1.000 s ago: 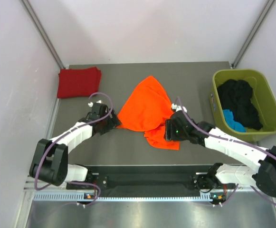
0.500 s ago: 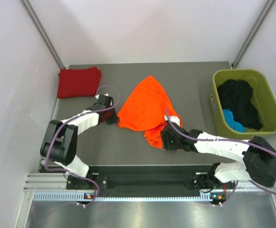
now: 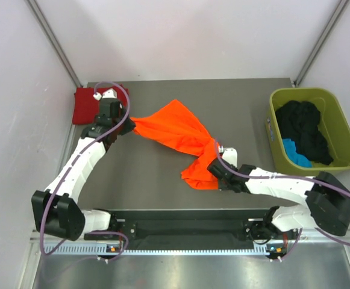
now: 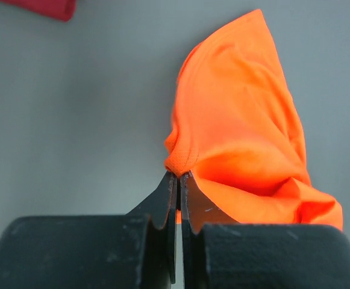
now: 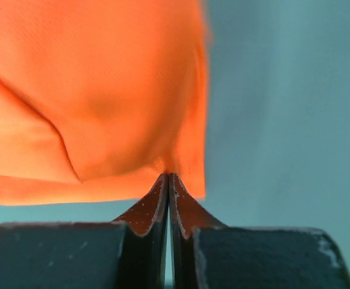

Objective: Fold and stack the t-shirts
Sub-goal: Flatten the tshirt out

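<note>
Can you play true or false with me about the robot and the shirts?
1. The left claw and the right claw both pinch the orange shirt. True.
2. The green tub has black clothes in it. True.
3. The red shirt is inside the tub. False: it lies on the table, at the far left corner.
4. The orange shirt is neatly folded. False: it hangs bunched and stretched between the two claws.
</note>
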Controlling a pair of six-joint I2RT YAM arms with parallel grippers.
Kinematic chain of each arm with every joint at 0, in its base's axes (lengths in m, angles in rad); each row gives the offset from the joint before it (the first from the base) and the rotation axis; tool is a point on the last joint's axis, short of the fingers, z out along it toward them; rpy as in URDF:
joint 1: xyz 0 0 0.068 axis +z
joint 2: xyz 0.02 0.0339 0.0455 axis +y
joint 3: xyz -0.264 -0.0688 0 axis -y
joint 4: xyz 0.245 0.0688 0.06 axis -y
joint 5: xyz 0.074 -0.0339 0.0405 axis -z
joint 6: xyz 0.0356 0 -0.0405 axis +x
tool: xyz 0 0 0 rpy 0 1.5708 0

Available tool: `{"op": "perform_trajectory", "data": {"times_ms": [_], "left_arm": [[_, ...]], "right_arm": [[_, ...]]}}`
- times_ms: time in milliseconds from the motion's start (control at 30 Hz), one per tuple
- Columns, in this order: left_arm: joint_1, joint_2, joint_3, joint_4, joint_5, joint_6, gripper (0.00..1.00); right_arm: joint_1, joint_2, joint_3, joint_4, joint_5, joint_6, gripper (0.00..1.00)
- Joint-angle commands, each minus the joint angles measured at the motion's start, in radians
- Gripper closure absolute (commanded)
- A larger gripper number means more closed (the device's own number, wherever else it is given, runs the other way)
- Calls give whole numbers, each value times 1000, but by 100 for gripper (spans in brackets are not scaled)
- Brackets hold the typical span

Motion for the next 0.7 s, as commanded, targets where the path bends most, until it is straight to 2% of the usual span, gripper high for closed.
{"op": "perform_trajectory", "data": {"times_ms": [0,167,333,433,500,567,600,667], "left_arm": [[6,-15,79,-110,-48,28,100],[7,-71,298,-235,-166,68,100],[7,-95,410,-303,-233,90,100],[7,-92,397,-311,-194,90,100],[7,-93,354,-302,-160,88,100],[7,-107,306,-289,-138,79,100],[7,-111,292,-283,-137,76,100],[7,-119,272,-280,-144,75,100]], "right_arm": [[-23,-133,131,-237,151,29,100],[-112,-370,355,-440,244,-38,100],[-253,-397,537,-459,233,-193,100],[-302,-378,546,-410,172,-258,100],[-303,-383,476,-331,-30,-313,99],[-277,-391,405,-228,-205,-319,86],[-255,-391,334,-197,-232,-309,75],[-162,-385,263,-92,-241,-276,68]]}}
